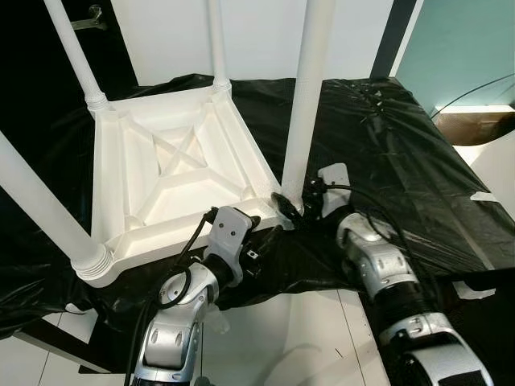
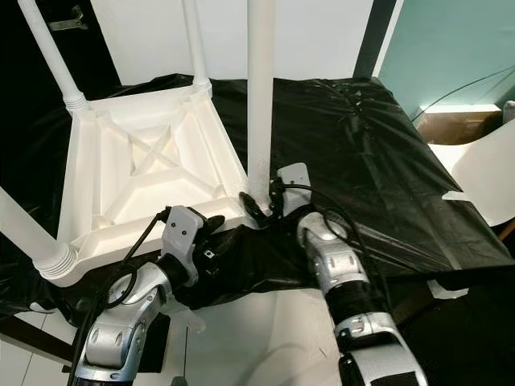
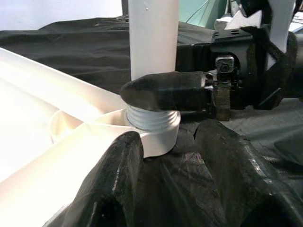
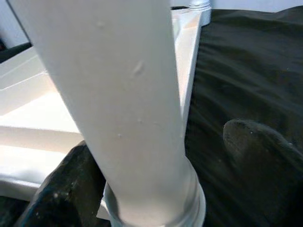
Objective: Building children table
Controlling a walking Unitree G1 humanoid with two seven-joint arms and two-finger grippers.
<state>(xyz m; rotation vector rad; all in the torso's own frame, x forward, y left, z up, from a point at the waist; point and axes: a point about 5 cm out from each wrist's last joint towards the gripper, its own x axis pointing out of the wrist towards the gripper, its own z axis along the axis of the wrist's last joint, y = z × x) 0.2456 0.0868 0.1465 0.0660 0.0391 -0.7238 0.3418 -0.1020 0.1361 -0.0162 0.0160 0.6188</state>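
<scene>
A white children's table (image 1: pixel 161 169) lies upside down on a black plastic sheet (image 1: pixel 386 153), its ribbed underside facing up. Legs stand up from its corners. The near-right leg (image 1: pixel 306 104) sits in its corner socket (image 3: pixel 158 135), with threads showing at its base. My right gripper (image 1: pixel 291 205) is open at that base, the leg (image 4: pixel 123 94) standing between its fingers; one finger (image 3: pixel 165 90) lies against the threads. My left gripper (image 3: pixel 170 142) is open above the sheet, just in front of the same corner, and touches nothing.
Three more legs rise at the near left (image 1: pixel 40 209), back left (image 1: pixel 76 56) and back (image 1: pixel 216 40). A cardboard box (image 1: pixel 475 125) sits at the right, a white board (image 2: pixel 483 177) leans beside it, and white floor (image 1: pixel 282 338) lies under my arms.
</scene>
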